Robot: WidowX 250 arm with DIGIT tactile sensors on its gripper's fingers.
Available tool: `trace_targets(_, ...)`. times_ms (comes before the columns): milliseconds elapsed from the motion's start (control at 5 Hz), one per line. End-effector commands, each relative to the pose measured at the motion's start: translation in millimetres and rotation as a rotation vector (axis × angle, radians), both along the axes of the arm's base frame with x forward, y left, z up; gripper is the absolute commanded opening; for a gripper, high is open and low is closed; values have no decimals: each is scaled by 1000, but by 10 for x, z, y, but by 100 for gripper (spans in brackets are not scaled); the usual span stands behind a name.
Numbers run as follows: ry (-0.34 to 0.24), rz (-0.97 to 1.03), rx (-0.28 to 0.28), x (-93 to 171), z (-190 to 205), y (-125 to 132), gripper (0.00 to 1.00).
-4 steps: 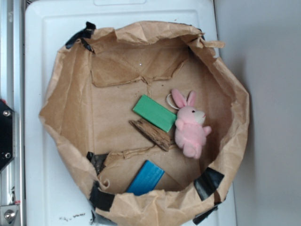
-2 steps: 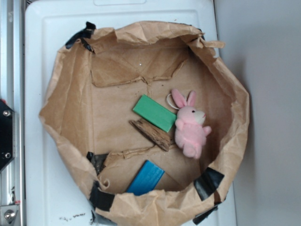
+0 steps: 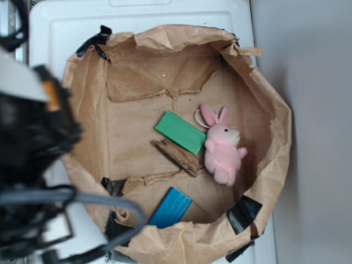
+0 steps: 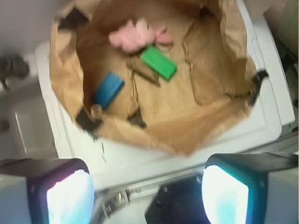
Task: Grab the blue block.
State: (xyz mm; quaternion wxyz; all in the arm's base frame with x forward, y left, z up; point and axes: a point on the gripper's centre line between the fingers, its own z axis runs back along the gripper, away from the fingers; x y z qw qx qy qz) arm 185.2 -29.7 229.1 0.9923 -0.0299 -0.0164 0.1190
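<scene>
- My arm has just swung into the left of the exterior frame, where a moment ago there was no arm in view; the approach is beginning.
- My gripper (image 4: pixel 147 196) fills the bottom of the wrist frame, its two pads spread wide with nothing between them.
- The flat bright-blue rectangular block (image 3: pixel 170 208) lies untouched at the lower centre, inside the crumpled brown paper bag (image 3: pixel 88 110), against its near wall.
- Further up sit the rough brown wood piece (image 3: pixel 176 157), flat green block (image 3: pixel 180 132) and pink plush rabbit (image 3: pixel 223 148), all unmoved.

No legible text, labels or nos. anywhere.
</scene>
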Motion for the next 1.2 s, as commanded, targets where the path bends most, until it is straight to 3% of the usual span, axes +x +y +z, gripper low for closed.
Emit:
trace_targets(0,-148,287,-40,453,-216,-19,100)
trace_targets(200,-176,425,-28,490,-548,13,100)
trace_targets(800,-176,425,-28,490,-548,13,100)
trace_targets(1000,-173,457,-29,606,-688,148,100)
